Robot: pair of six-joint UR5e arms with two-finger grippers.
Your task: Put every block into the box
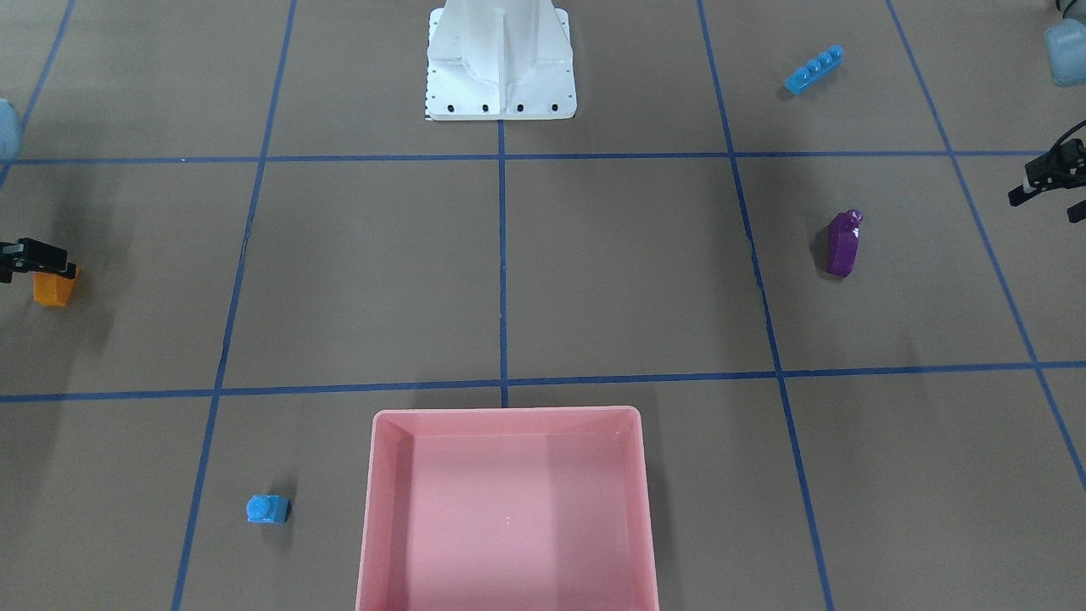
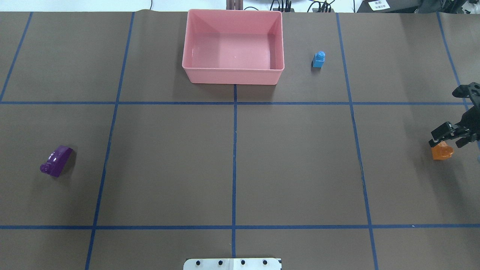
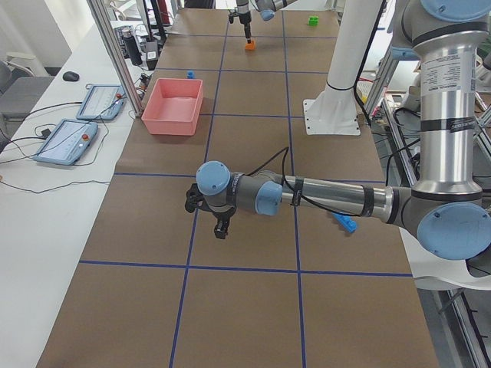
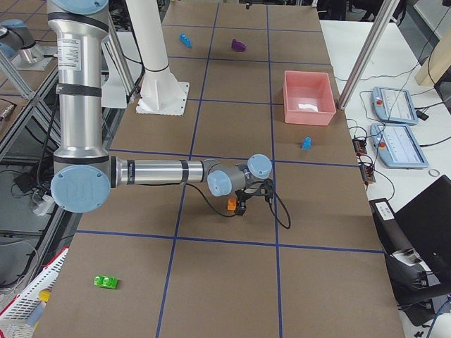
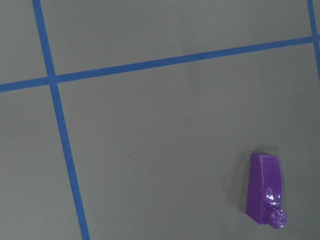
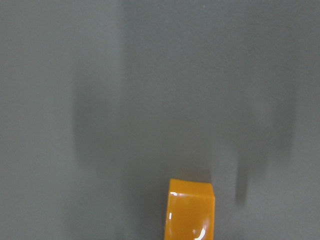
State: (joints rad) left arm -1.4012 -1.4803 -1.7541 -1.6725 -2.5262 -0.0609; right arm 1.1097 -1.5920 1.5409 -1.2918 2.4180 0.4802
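Observation:
The empty pink box (image 2: 195,77) stands at the table's far middle. An orange block (image 2: 441,152) lies at the right edge, and my right gripper (image 2: 448,141) hovers open right over it without gripping; the right wrist view shows the block (image 6: 190,212) at its bottom edge. A purple block (image 2: 56,161) lies at the left. My left gripper (image 1: 1045,204) is open and empty, off to that block's side (image 1: 843,244); the left wrist view shows it (image 5: 266,190) at lower right. A light-blue one-stud block (image 2: 318,60) stands right of the box. A long blue block (image 1: 813,70) and a green block (image 4: 106,282) lie near the robot's side.
The white robot base (image 1: 501,68) stands at the middle of the near edge. Blue tape lines (image 2: 234,150) grid the brown table. Operator tablets (image 3: 80,130) lie beyond the table's far edge.

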